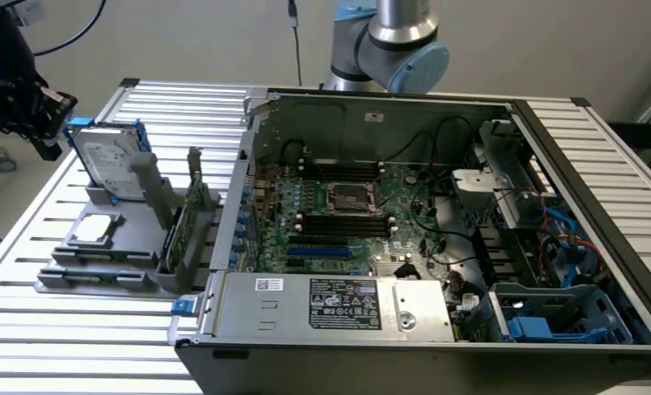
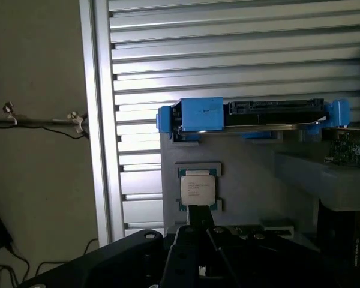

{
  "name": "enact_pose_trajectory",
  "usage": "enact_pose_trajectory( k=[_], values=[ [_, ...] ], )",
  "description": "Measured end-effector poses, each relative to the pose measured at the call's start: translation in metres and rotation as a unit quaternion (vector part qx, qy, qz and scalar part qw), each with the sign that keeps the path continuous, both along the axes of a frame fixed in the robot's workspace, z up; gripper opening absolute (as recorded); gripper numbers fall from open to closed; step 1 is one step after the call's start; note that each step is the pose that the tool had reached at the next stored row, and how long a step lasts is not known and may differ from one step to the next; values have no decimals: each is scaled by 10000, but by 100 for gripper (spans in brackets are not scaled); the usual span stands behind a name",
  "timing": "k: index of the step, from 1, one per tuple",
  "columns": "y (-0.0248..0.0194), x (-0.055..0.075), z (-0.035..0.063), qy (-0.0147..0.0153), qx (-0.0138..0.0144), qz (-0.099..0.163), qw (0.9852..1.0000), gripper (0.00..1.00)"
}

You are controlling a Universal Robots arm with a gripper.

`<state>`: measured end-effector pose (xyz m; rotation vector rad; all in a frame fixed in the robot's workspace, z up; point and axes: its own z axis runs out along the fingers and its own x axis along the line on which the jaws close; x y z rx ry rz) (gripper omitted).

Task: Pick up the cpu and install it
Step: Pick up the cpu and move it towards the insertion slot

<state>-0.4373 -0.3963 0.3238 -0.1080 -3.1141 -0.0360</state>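
Note:
The cpu [image 1: 95,229] is a small silvery square chip lying flat in a recess of the grey holder [image 1: 138,247] on the slatted table, at the exterior view's left. In the wrist view the cpu [image 2: 198,191] lies just beyond the black fingertips. My gripper [image 1: 48,148] hangs above and behind the holder, clear of the chip, next to the upright hard drive. The gripper [image 2: 198,217] is shut, with its fingers together and nothing between them. Inside the open computer case the motherboard's square socket [image 1: 351,197] lies bare between the black memory slots.
A hard drive in a blue bracket [image 1: 111,169] stands upright at the back of the holder. The open computer case [image 1: 588,164] takes up the exterior view's right, its power supply [image 1: 337,304] in front. The table edge [image 2: 96,120] runs beside the holder.

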Motion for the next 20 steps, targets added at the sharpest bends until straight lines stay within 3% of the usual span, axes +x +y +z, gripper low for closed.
enact_pose_trajectory(
  k=[5,8,9,10,13,15,16,17,20],
  values=[
    [0,0,0,0,0,0,10000,12],
    [0,0,0,0,0,0,10000,24],
    [0,0,0,0,0,0,10000,24],
    [0,0,0,0,0,0,10000,36],
    [0,0,0,0,0,0,10000,42],
    [0,0,-8,-7,0,0,10000,53],
    [-1,0,-25,-8,0,1,10000,53],
    [-1,-1,-43,-8,0,1,10000,60],
    [-2,-6,-98,-9,0,0,10000,60]
  ],
)
